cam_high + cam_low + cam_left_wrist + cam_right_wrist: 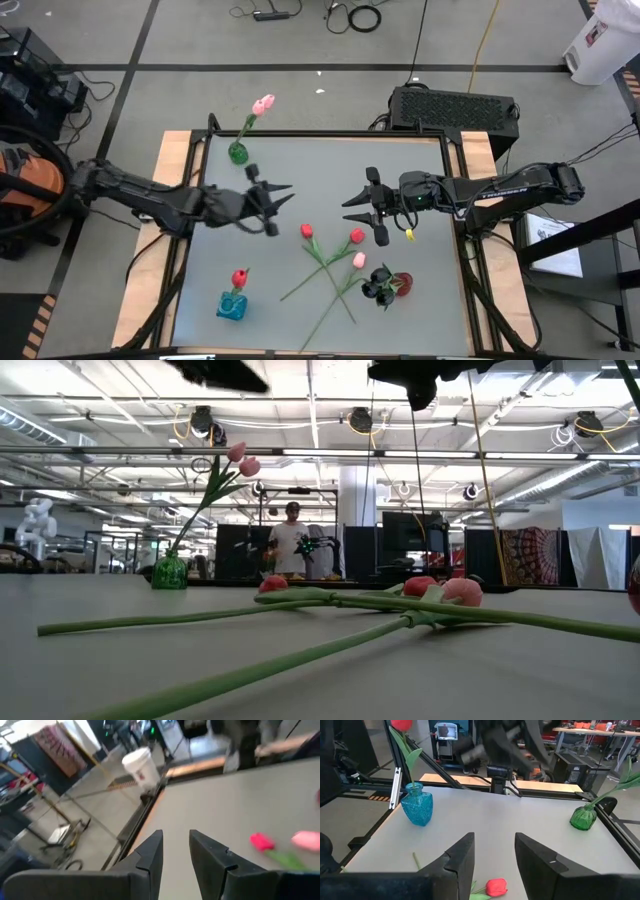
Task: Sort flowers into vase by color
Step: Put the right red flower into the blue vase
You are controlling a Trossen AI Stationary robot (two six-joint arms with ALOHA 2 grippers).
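Three loose flowers lie on the table near its middle: two red heads [307,231] [356,236] and a pink one [359,260], their green stems [320,275] crossed. A green vase [238,152] at the far left holds pink tulips [263,103]. A blue vase [231,305] at the near left holds a red tulip [239,277]. A red vase [402,286] holds black flowers [378,287]. My left gripper [288,195] and right gripper [347,209] hover open above the table, facing each other, with nothing between their fingers. A red head [496,886] lies below my right gripper [494,842].
The table's raised dark frame [455,200] runs round its edge. Bare grey tabletop [330,165] lies between the two grippers and the far edge. A black box [455,108] sits on the floor beyond the far right corner. A person [292,540] stands far off in the room.
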